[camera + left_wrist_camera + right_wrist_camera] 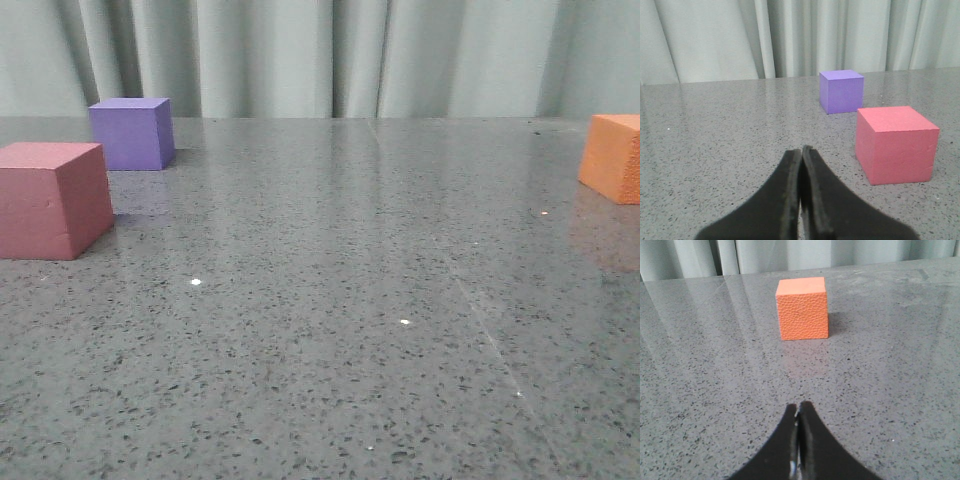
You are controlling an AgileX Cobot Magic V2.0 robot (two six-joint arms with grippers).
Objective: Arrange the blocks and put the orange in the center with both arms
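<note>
Right hand, fingers pressed together and empty, faces the orange cube dead ahead; left hand, likewise closed, sits farther off.

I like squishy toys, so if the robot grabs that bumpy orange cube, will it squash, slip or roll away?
The orange cube looks like matte foam, so it is probably light and may dent a little when squeezed. Its pebbled sides should give some grip, so slipping seems unlikely. It sits flat on the grey table with square faces, so a push would likely slide it, not roll it.
</note>
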